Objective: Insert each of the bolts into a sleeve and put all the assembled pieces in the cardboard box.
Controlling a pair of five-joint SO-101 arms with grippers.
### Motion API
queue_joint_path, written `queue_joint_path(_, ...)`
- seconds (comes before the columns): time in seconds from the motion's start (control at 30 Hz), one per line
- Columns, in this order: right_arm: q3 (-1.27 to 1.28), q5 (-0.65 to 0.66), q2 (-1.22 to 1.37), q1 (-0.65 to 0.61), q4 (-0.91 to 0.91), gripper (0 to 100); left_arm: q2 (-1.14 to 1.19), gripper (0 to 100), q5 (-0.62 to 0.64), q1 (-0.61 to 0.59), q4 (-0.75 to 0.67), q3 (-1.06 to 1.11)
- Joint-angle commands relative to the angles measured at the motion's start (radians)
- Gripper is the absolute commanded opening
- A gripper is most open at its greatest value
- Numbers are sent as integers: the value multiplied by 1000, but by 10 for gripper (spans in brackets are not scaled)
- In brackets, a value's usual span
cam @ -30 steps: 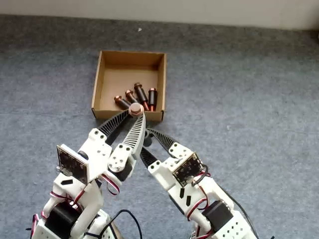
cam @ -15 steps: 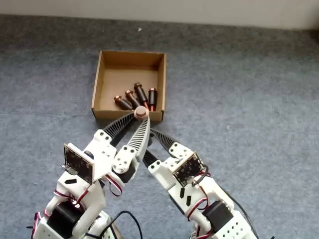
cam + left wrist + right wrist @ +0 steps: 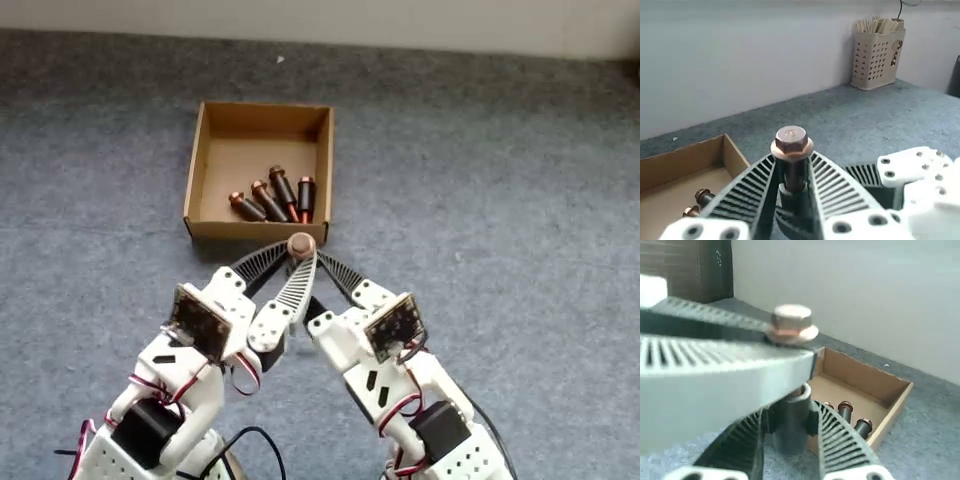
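The table (image 3: 520,150) is covered with a grey, carpet-like textile. The cardboard box (image 3: 265,107) is set flat on this surface, open side up, toward the far side. A perforated beige basket (image 3: 875,55) is placed on the same surface, close to the wall.

Soft, even, fairly bright light covers the worktop (image 3: 520,180); only faint shadows lie along the cardboard box (image 3: 195,165) walls.

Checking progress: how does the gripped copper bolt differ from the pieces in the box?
The copper hex-head bolt stands upright, clamped in the left gripper; the four black-sleeved bolts lie flat. It is outside the brown cardboard box; they rest inside it. All have copper hex heads.
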Motion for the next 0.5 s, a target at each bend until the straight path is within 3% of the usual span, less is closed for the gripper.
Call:
queue_joint_path(0.0,28,-83,-18,85,-8,5,-12,6,-95,4,-2,31)
queue_joint_path(0.3,36,-94,-18,97,-8,5,-8,42,-158,7,9,134)
queue_joint_path(0.47,38,-94,-18,99,-8,5,-8,110,-161,10,123,94)
